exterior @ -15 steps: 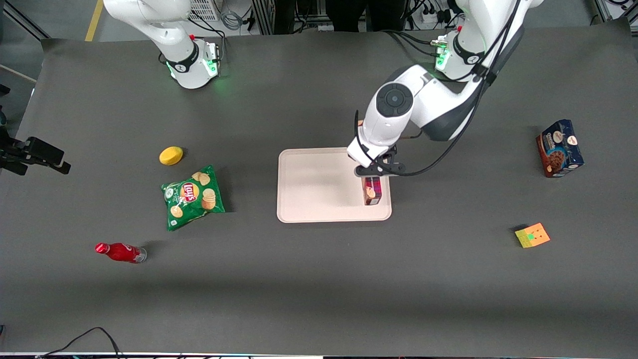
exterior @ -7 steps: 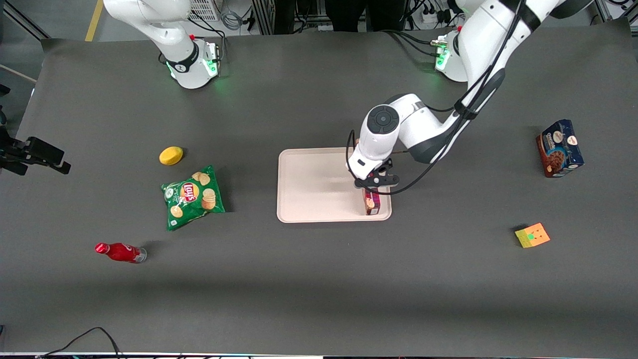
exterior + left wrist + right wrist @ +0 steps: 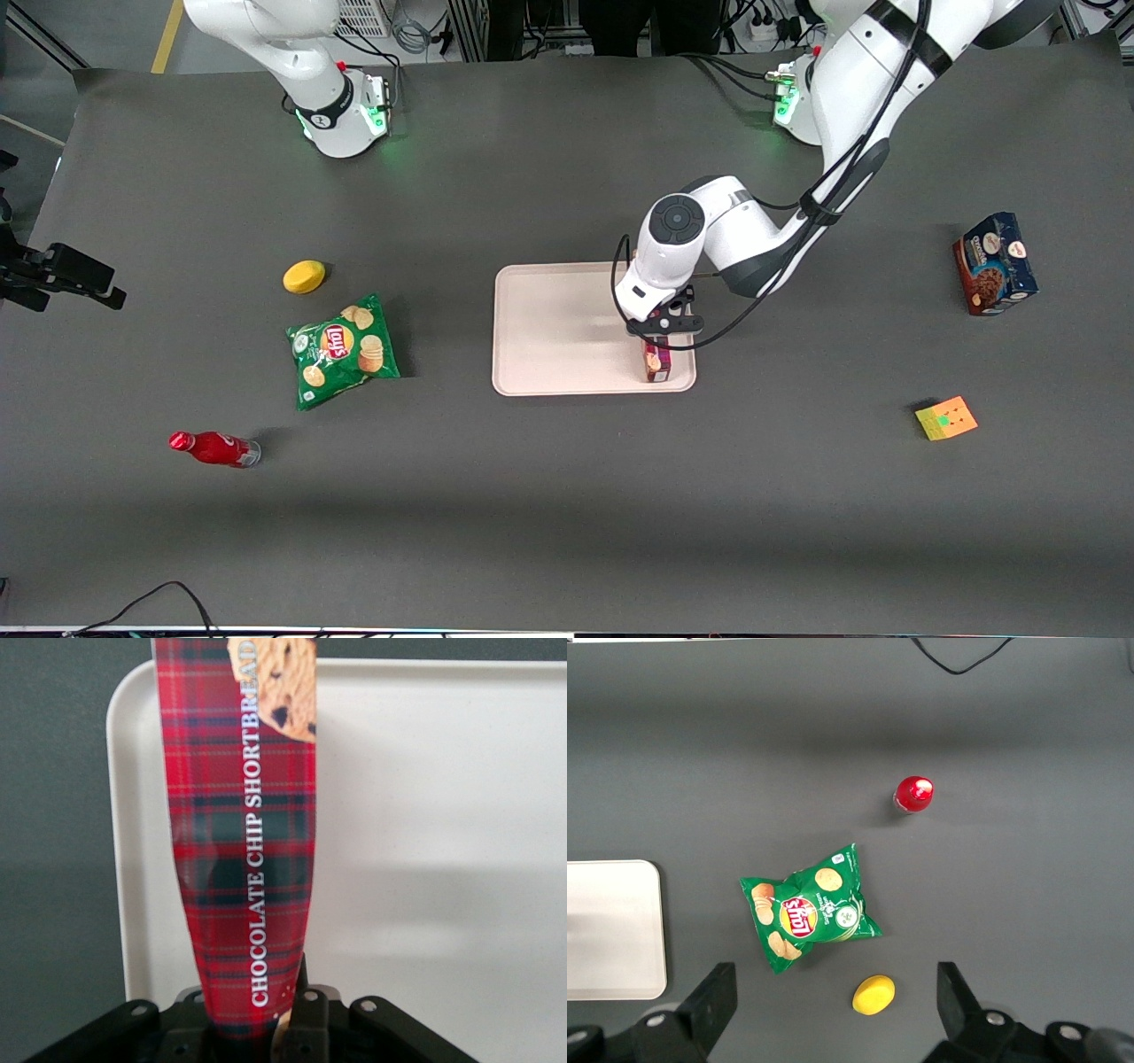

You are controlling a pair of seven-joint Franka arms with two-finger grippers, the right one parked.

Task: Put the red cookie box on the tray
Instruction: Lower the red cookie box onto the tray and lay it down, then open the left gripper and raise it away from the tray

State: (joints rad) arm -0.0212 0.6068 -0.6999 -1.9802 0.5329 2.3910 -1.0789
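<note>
Jaws clamped across the thickness of the red cookie box [image 3: 244, 842]: the left gripper [image 3: 663, 326] holds it with a long narrow edge down over the tray [image 3: 558, 332], at the tray's end toward the working arm and near the rim closest to the front camera. Whether the box's lower edge touches the tray is unclear.
</note>
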